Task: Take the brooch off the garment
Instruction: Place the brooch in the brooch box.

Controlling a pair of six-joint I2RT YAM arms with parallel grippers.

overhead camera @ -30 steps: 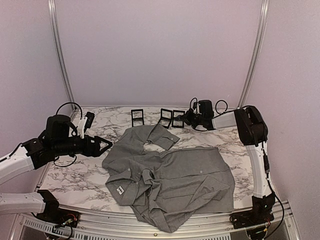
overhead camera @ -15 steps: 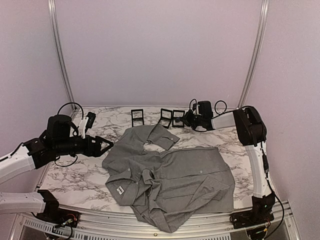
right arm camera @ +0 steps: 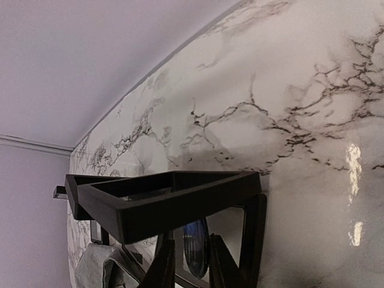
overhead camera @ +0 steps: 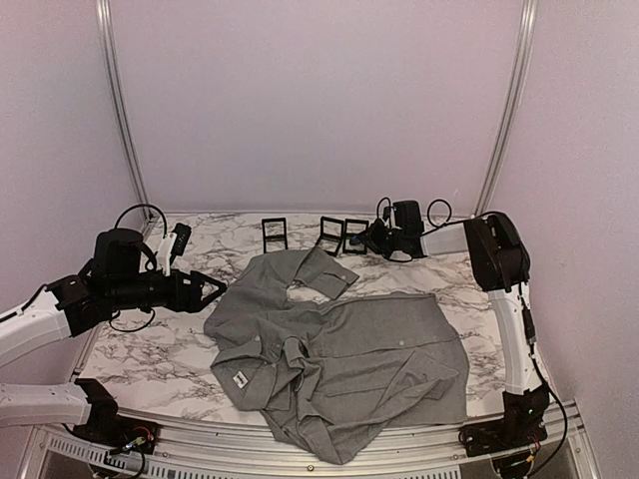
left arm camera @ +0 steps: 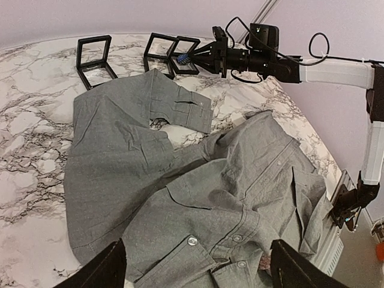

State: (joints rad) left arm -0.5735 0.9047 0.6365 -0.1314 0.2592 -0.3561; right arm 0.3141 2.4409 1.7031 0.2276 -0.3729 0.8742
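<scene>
The garment (overhead camera: 339, 349) is a grey button-up shirt lying crumpled on the marble table, its white neck label (overhead camera: 240, 379) at the near left. It fills the left wrist view (left arm camera: 180, 180). My right gripper (overhead camera: 363, 238) is at the far side of the table, against the rightmost black frame stand (right arm camera: 174, 201). It is opening around a small blue brooch (right arm camera: 195, 246), which also shows in the left wrist view (left arm camera: 182, 58). My left gripper (overhead camera: 215, 287) is open and empty, hovering left of the shirt with its jaws wide.
Three small black frame stands (overhead camera: 274, 235) (overhead camera: 331, 235) (overhead camera: 355, 236) stand in a row at the back of the table. The marble table (overhead camera: 150, 349) ends at a metal rail in front and pale walls on three sides.
My right gripper has come down slightly at the rightmost frame stand with the brooch. The left arm and the shirt have not moved.
</scene>
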